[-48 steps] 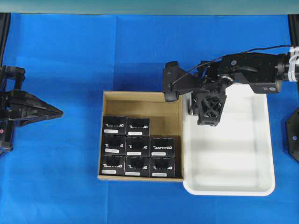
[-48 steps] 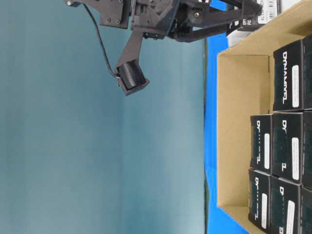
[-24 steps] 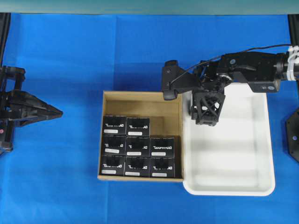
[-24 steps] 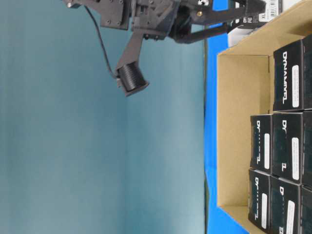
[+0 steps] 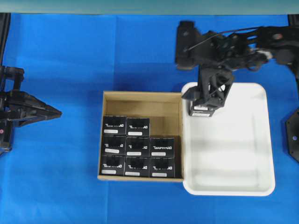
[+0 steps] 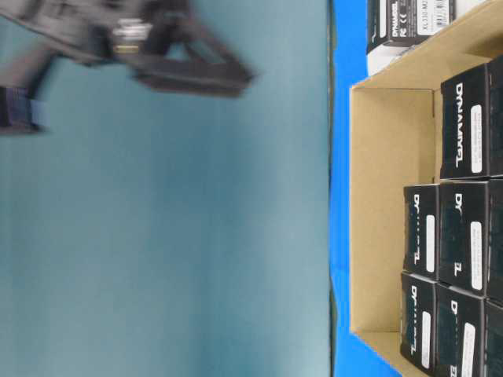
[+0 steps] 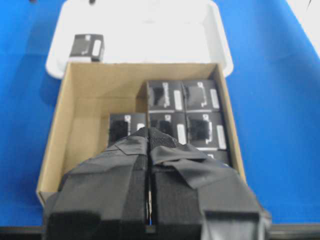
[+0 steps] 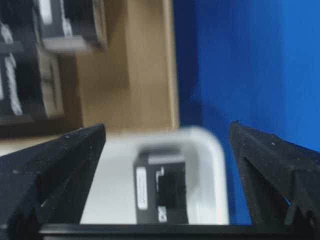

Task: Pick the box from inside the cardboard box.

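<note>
Tabletop (image 5: 70,56) left edge: the left tool (image 5: 55,112) is pinched narrow, holding nothing. Centre, the cardboard box (image 5: 140,97) holds eight black cartons. Right, the box (image 5: 201,111) lies in the white tray (image 5: 261,140); above it, the right tool (image 5: 212,91) gapes wide.

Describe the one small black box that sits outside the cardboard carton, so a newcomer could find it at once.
Start at the large white plastic tray to the right of the shallow brown cardboard carton. In the tray's far corner nearest the carton lies a small black box with white label, under the open right hand. It lies alone in the tray; its eight twins are packed inside the carton.
</note>
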